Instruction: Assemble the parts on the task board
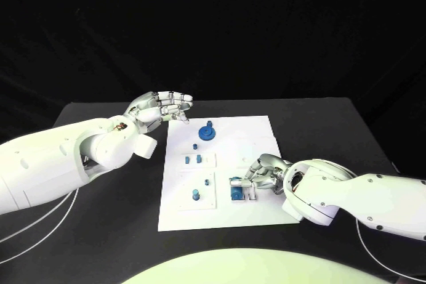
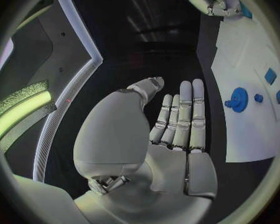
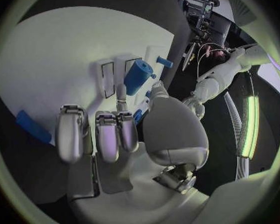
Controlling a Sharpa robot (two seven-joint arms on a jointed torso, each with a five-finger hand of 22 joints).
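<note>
Black table (image 1: 106, 235) carries the white board (image 1: 239, 173); left hand (image 1: 164, 108) hovers with fingers apart, holding nothing; right hand (image 1: 266, 176) grips a blue part (image 1: 238, 191).

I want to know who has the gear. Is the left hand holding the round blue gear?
No. The left hand hovers past the board's far corner holding nothing, while the blue gear lies apart from it on the white task board.

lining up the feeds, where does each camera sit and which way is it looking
Head: on the robot's head, looking down at the board; both arms show.
Left wrist: behind the left robot hand, looking past it at the gear.
Right wrist: behind the right robot hand, which is held above the board.
All share the board.
</note>
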